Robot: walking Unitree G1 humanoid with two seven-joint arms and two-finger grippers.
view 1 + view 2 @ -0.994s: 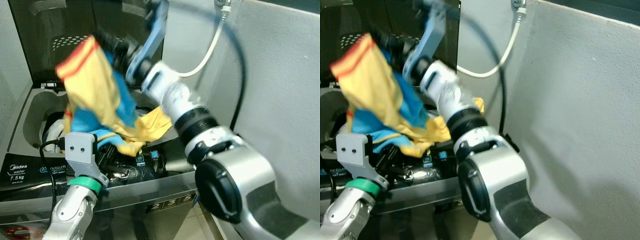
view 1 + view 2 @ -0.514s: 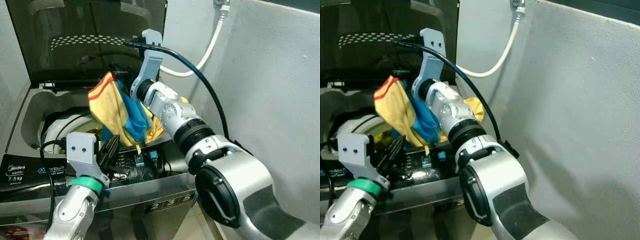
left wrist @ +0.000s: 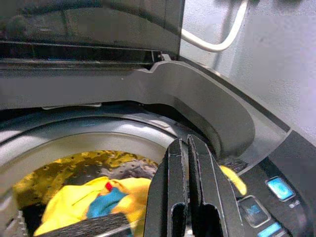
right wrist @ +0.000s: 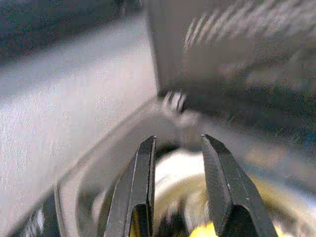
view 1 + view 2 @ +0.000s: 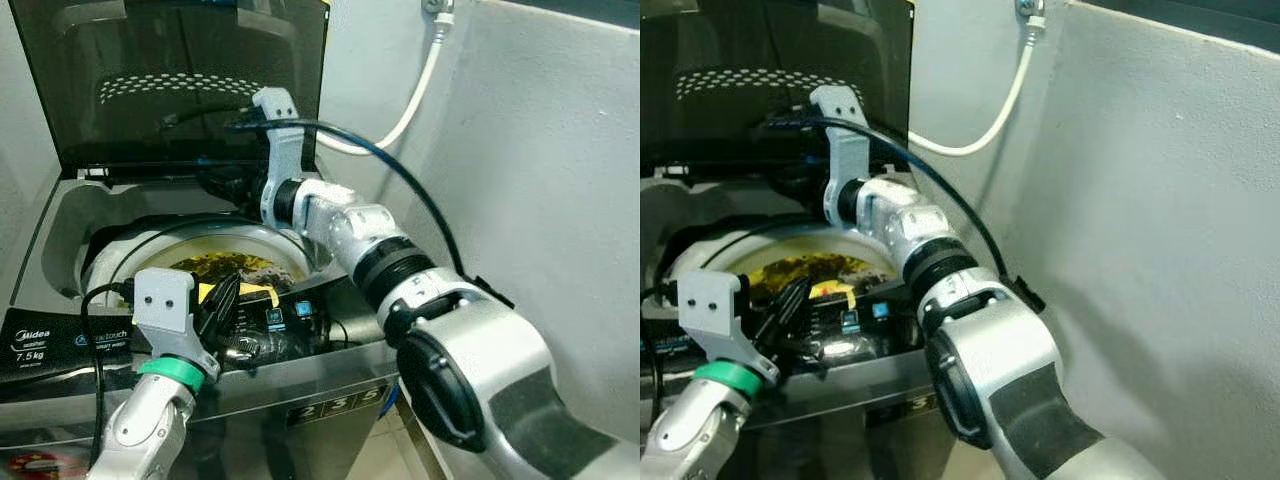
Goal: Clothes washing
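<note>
The top-loading washing machine (image 5: 60, 215) stands with its dark lid (image 5: 170, 80) raised. A yellow and blue garment (image 3: 79, 197) lies inside the drum (image 5: 285, 250), and a bit of its yellow cloth (image 5: 245, 292) shows at the drum's front. Over the back of the drum, my right gripper (image 4: 177, 140) is open with nothing between its fingers; its black fingers (image 5: 215, 182) reach toward the lid hinge. My left gripper (image 3: 186, 142) is shut on nothing, hovering at the drum's front rim near the control panel (image 5: 290, 315).
A white hose (image 5: 415, 90) runs down the wall behind the machine on the right. A grey wall panel (image 5: 540, 150) stands close along the machine's right side. A black cable (image 5: 380, 170) loops over my right arm.
The right gripper carried the yellow and blue garment down from above the machine and let it go. The garment now lies in the drum, and the gripper is open near the hinge.
</note>
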